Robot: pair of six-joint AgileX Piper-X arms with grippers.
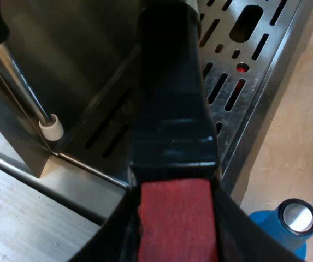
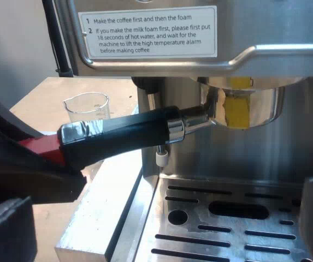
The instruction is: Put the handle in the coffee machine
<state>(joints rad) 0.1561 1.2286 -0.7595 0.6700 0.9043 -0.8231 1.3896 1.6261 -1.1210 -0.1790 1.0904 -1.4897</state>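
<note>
The metal holder (image 2: 243,106) sits up under the espresso machine's (image 2: 145,65) brew head, and its dark handle (image 2: 123,134) sticks out sideways from the machine's front. My left gripper (image 2: 30,158) is shut on the handle's red end (image 1: 175,221), with its black fingers (image 1: 118,234) pressed against both sides. From the left wrist view the handle (image 1: 170,109) hangs over the slotted drip tray (image 1: 254,54). My right gripper (image 2: 159,224) hovers open in front of the machine, below the holder, with nothing between its fingers.
A measuring glass (image 2: 88,106) stands on the wooden table beside the machine, behind the handle. A blue tamper (image 1: 293,224) with a metal top stands on the table close to the tray's edge. The steam wand's white tip (image 1: 51,126) hangs near the handle.
</note>
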